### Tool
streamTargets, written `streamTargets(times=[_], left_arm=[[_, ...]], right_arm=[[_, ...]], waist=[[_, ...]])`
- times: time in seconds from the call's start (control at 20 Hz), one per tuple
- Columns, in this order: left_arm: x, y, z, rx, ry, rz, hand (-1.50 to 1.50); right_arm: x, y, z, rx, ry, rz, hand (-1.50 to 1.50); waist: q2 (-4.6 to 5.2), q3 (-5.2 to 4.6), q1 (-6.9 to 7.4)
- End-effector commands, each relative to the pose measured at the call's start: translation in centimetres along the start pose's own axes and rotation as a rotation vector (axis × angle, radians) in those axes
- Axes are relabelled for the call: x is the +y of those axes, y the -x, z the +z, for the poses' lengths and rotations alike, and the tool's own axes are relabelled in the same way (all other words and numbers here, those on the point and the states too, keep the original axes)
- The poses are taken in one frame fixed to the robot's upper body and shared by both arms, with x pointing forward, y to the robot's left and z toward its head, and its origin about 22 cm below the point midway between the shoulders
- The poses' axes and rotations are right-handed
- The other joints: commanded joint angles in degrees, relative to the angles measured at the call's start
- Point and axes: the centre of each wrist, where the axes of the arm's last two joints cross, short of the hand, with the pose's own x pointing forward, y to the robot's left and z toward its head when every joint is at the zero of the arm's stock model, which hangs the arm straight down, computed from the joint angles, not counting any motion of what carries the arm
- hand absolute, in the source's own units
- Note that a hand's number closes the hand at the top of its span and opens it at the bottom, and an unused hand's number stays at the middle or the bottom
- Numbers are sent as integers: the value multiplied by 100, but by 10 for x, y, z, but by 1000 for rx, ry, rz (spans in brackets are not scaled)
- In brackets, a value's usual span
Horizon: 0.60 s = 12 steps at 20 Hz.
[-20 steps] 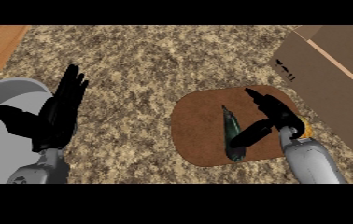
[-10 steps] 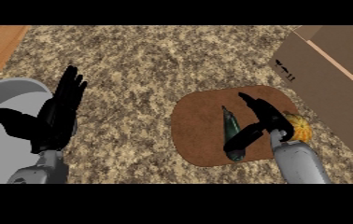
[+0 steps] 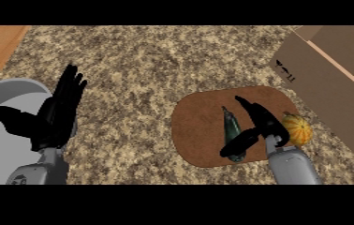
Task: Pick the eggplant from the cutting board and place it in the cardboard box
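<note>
A dark green-black eggplant [image 3: 230,125] lies lengthwise on the brown cutting board [image 3: 200,135]. My right hand [image 3: 261,121] hovers over the board just right of the eggplant, fingers straight, thumb reaching down across the eggplant's near end; it is open. The cardboard box [image 3: 321,74] stands at the right edge, its open flaps at the top right. My left hand [image 3: 59,111] rests open at the left, fingers up.
An orange and yellow squash-like vegetable [image 3: 298,129] sits at the board's right rim, beside my right wrist. A grey round object [image 3: 17,95] lies at the left edge behind my left hand. A wooden strip [image 3: 10,39] shows at the top left.
My right hand has moved left across the board towards the eggplant, uncovering the orange vegetable. The left hand has stayed still.
</note>
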Motion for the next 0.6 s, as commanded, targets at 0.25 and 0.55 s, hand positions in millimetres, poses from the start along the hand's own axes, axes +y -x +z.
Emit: streamTargets(times=[0.25, 0.55], left_arm=[[5, -23, -12, -3, 4, 5, 0], [1, 1, 1, 10, -17, -4, 0]], right_arm=[[5, 5, -14, -74, 47, 126, 150], [27, -6, 21, -275, 69, 376, 150]], waist=[[33, 25, 8], [9, 21, -36]])
